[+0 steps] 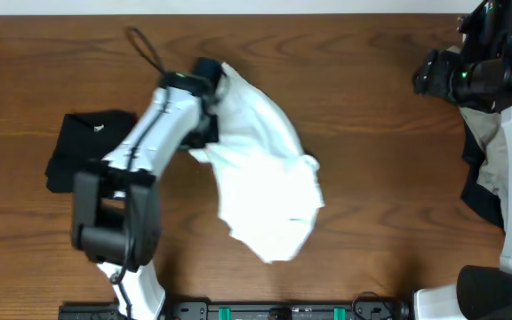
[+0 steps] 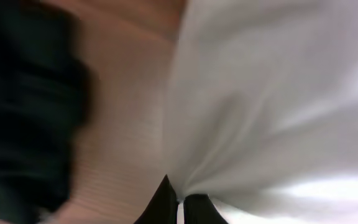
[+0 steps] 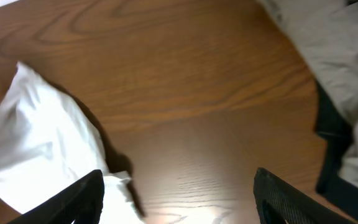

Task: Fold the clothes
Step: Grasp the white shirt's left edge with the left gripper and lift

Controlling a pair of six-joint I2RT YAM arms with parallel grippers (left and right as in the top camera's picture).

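Note:
The white T-shirt (image 1: 265,178) lies crumpled in the middle of the table, its upper end lifted. My left gripper (image 1: 210,76) is shut on that upper edge; in the left wrist view the white cloth (image 2: 272,93) bunches into the closed fingertips (image 2: 180,198). My right gripper (image 1: 434,73) is open and empty at the far right, above bare wood; its two fingers spread wide in the right wrist view (image 3: 179,193), with the white shirt (image 3: 42,149) to its left. The shirt's print is hidden.
A folded black garment (image 1: 87,147) lies at the left, by the left arm. A pile of khaki and black clothes (image 1: 492,169) sits at the right edge, also in the right wrist view (image 3: 334,56). The black cable (image 1: 145,49) at the back is part of the left arm.

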